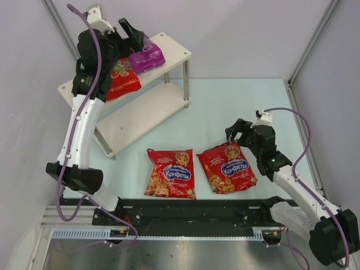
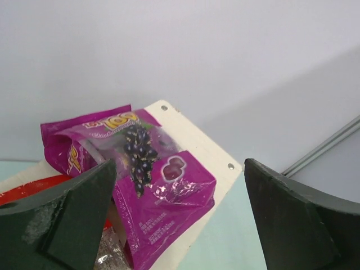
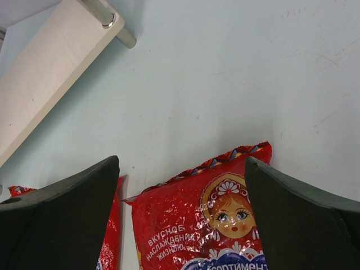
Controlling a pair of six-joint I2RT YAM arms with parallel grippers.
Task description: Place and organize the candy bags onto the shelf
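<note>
Nearest the arm bases, two red bags lie flat on the tabletop point(image 1: 236, 107), both with a doll's face and a blue oval logo. The left red bag point(image 1: 170, 173) and the right red bag point(image 1: 229, 167) sit just beside each other, with a slim strip of tabletop between them.

The right tool point(image 1: 236, 134) hangs above the far edge of the right red bag. Its jaws are spread wide and hold nothing. In the right wrist view, that bag's crimped far edge and the doll's face point(image 3: 208, 225) lie below the gap between the fingers point(image 3: 67, 219). A sliver of the left red bag point(image 3: 109, 247) shows at the left finger.

Farther back on the left stands the shelf point(image 1: 174, 52), set at an angle to the tabletop edge. Its lower board point(image 1: 140, 118) sits on thin metal legs.

The top board carries two bags. The fruit bag point(image 1: 126, 81) lies toward the left end, partly hidden by the left arm. The purple bag point(image 1: 147, 56) lies close against its right side, nearer the board's far right end.

The left tool point(image 1: 134, 35) is poised over the purple bag with its jaws fully apart, gripping nothing. In the left wrist view, the purple bag point(image 2: 152, 185) lies on the pale board point(image 2: 197, 146), grape print up. One corner reaches the board's edge, and the wall is behind it.
</note>
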